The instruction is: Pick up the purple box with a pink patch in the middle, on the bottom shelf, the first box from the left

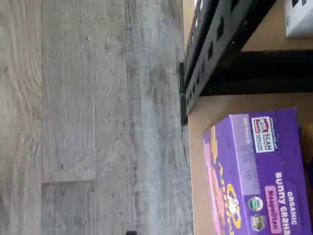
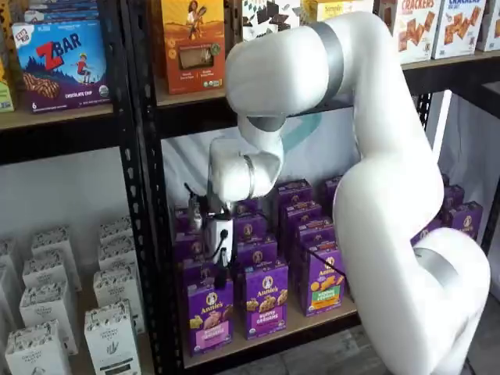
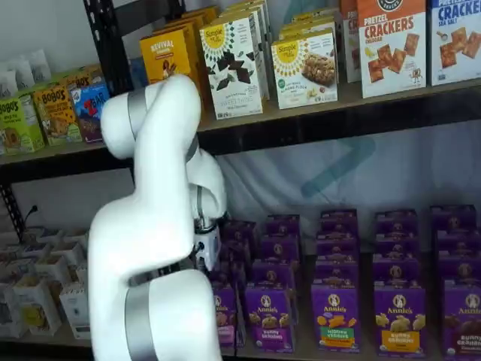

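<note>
The purple box (image 2: 209, 316) with a pink panel stands upright at the left end of the bottom shelf (image 2: 316, 322), at the front of its row. My gripper (image 2: 222, 278) hangs beside the box, its black fingers pointing down with nothing between them. In the other shelf view the arm covers most of the gripper (image 3: 204, 256) and part of the purple box (image 3: 225, 316). The wrist view shows the purple box (image 1: 259, 176) with a pink "Neapolitan" label, standing on the tan board of the bottom shelf (image 1: 208, 127).
More purple cartons (image 2: 266, 297) stand to the right and behind. A black perforated upright (image 2: 148, 234) rises just left of the box. White cartons (image 2: 109, 332) fill the neighbouring bay. The wrist view shows grey plank floor (image 1: 88, 117).
</note>
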Motion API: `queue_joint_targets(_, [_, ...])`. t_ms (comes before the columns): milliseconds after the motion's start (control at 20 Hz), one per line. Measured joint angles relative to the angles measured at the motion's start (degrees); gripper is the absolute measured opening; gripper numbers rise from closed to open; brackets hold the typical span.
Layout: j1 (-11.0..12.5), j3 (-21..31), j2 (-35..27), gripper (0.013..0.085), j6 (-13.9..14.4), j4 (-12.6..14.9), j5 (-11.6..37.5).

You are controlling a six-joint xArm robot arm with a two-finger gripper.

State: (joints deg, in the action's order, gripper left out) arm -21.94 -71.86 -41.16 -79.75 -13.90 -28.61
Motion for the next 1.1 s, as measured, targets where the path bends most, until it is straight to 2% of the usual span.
queue_joint_targets(100, [0.18, -0.25, -0.32, 0.085, 2.67, 3.27, -0.25])
queue_joint_targets(200, [0.49, -0.3, -0.74, 0.085, 3.63, 4.73, 0.0])
queue_joint_targets(700, [1.21, 0.54, -2.29, 0.085, 2.39, 4.43, 3.67])
queue_joint_targets(950, [1.15, -1.06, -4.28, 0.085, 0.72, 2.53, 4.78])
queue_joint_targets(1100, [1.08, -2.35, -5.49, 0.085, 1.08, 2.85, 5.02])
